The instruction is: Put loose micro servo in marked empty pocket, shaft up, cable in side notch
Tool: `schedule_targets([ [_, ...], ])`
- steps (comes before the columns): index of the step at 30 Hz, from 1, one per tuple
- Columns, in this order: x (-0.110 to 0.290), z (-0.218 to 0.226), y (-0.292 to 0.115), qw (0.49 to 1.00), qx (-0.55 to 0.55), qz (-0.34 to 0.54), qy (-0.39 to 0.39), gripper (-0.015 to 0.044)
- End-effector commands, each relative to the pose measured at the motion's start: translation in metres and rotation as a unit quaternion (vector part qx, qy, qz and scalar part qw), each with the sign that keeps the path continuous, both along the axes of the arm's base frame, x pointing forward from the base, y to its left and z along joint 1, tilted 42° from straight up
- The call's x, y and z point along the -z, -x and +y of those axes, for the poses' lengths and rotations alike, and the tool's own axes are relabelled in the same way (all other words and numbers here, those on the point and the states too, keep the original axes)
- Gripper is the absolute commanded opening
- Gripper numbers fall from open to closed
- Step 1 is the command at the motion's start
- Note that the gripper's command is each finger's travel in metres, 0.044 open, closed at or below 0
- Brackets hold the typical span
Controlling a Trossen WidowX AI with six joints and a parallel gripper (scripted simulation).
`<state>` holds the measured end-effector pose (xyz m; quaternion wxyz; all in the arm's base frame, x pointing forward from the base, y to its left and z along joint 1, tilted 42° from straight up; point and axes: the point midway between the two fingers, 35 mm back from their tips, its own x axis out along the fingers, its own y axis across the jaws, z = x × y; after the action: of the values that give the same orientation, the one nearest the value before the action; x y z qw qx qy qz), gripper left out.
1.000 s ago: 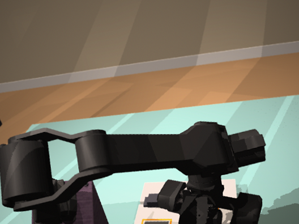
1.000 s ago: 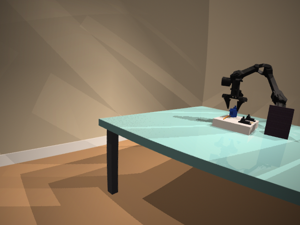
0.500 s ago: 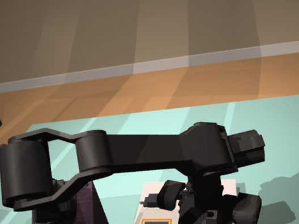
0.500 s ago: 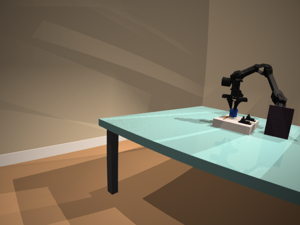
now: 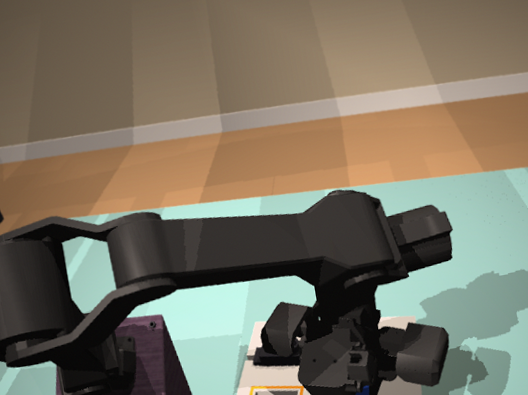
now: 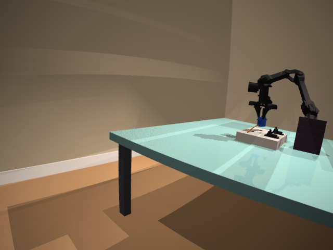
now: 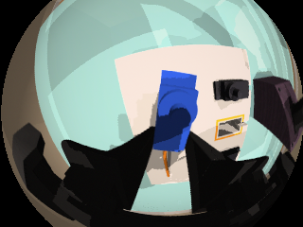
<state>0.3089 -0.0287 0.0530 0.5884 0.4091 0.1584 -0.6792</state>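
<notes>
Now jaws partly closed, clamped on blue micro servo (image 7: 176, 110) above white deck (image 7: 135, 89).

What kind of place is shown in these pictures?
Probably a bare indoor room set up as a robot test bench. A pale green table stands on a wooden floor beside plain tan walls. On the table, an arm on a dark pedestal works over a white deck.
</notes>
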Motion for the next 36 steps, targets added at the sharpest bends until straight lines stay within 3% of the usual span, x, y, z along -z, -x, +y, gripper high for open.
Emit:
schedule_targets([
  [1,-0.004,0.002,0.001,1.0,-0.001,-0.005,-0.003,0.0],
  [19,-0.004,0.001,0.025,1.0,-0.001,-0.004,-0.003,0.0],
  [36,0.035,0.046,0.019,1.0,-0.001,-0.005,-0.005,0.0],
])
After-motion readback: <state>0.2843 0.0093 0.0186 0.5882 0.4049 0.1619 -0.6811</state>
